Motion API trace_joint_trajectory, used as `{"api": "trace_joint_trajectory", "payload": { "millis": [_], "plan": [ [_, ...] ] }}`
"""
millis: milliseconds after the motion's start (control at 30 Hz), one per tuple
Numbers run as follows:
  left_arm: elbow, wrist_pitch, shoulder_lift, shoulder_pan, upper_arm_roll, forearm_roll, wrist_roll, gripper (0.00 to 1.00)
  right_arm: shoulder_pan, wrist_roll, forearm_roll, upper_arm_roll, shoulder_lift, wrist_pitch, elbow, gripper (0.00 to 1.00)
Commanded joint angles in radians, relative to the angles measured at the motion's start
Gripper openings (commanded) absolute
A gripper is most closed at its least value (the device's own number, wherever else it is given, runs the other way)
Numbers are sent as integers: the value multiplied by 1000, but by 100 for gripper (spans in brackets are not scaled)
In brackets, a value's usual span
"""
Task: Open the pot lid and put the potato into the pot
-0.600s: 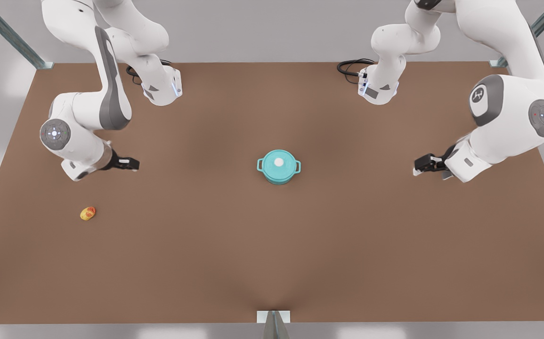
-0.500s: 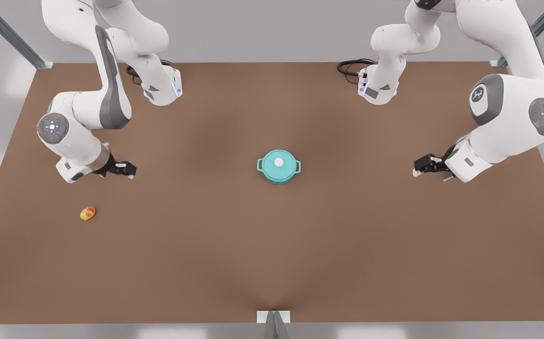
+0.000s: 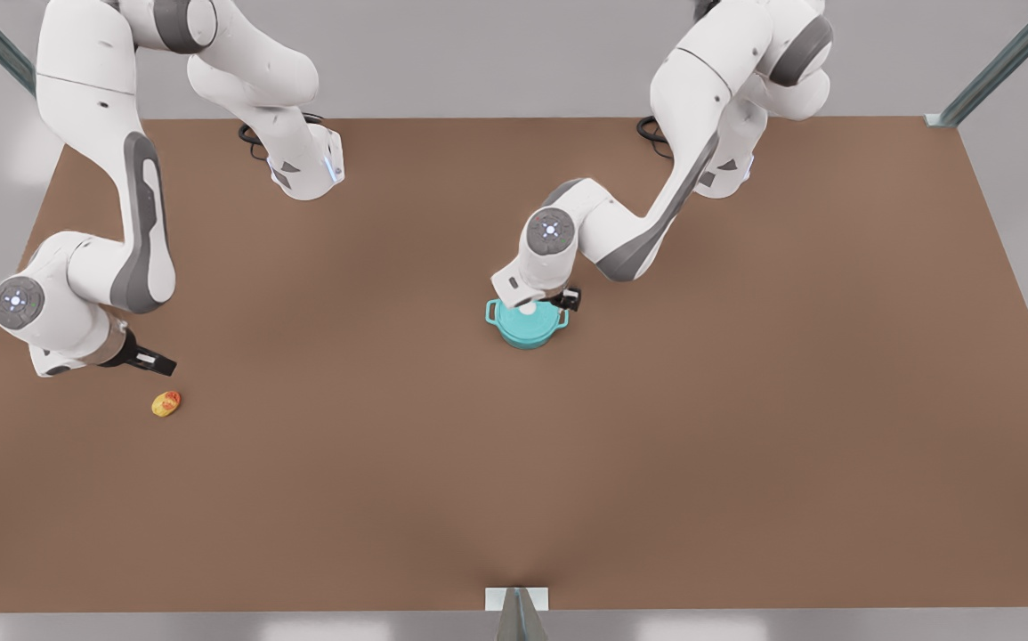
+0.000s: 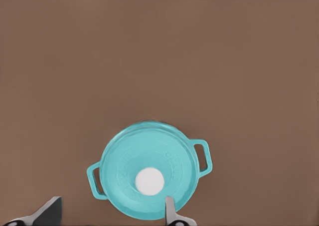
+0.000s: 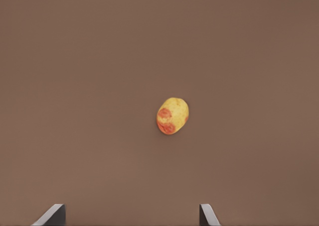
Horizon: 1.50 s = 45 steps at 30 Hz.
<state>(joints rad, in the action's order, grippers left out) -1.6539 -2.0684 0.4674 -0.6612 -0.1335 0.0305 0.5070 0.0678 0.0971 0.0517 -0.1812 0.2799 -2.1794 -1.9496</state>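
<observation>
- Front view: the pot stood near the middle of the brown table, with the pot lid seated on it and the white knob at the lid's centre.
- The left gripper, on the arm at the front view's right, hung directly over the pot. Its wrist housing covered part of the lid, and a dark fingertip showed just beside the pot's handle on the front view's right.
- In the left wrist view the pot lid lay flat and closed on the pot, with one loop handle on each of two opposite sides.
- The left gripper had its fingers spread wide and held nothing. One fingertip overlapped the lid's rim in the picture; the other stood off beside the pot. Whether that fingertip touched the lid could not be determined.
- The potato lay on the table far toward the front view's left, well apart from the pot.
- The right gripper, on the arm at the front view's left, hung near the potato without touching it.
- In the right wrist view the potato rested alone on the table, yellow with orange-red patches.
- The right gripper had its fingers spread wide, empty, and the potato lay ahead of the gap between them.
</observation>
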Motion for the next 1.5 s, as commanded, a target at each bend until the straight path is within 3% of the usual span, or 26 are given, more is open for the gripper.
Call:
{"api": "trace_joint_trajectory", "payload": {
  "millis": [0, 233, 367, 567, 633, 867, 1033, 1133, 1267, 1367, 1467],
  "plan": [
    [22, -150, 33, 5, 2, -1, 530, 100, 4, -10, 1, -1, 33, -154, 0, 100],
    [-73, -205, 42, -69, 0, -89, 620, 100, 56, -88, 1, 8, 157, -197, 116, 100],
    [-112, -196, 4, -77, 0, -130, 640, 100, 56, -91, 1, 20, 234, -326, 101, 100],
    [-135, -207, 36, -83, 0, -161, 663, 100, 92, -82, -7, 25, 281, -324, 71, 100],
    [-135, -210, 51, -83, 0, -161, 665, 100, 179, -80, -9, 100, 300, -326, 72, 100],
    [-132, -228, 82, -83, 0, -162, 663, 100, 218, -79, -9, 131, 340, -358, 72, 100],
    [-132, -228, 96, -83, 0, -172, 663, 75, 218, -79, -9, 134, 346, -364, 74, 100],
    [-124, -214, 88, -81, 2, -172, 656, 25, 231, -79, -9, 134, 361, -381, 74, 100],
    [5, -75, 89, -61, 8, -205, 650, 23, 233, -79, -9, 135, 374, -384, 74, 100],
    [103, -73, 154, 86, 52, -204, 495, 24, 233, -77, -9, 135, 374, -384, 74, 100],
    [350, -108, 418, 278, 57, -202, 217, 28, 233, -66, -9, 137, 374, -384, 74, 81]
  ]
}}
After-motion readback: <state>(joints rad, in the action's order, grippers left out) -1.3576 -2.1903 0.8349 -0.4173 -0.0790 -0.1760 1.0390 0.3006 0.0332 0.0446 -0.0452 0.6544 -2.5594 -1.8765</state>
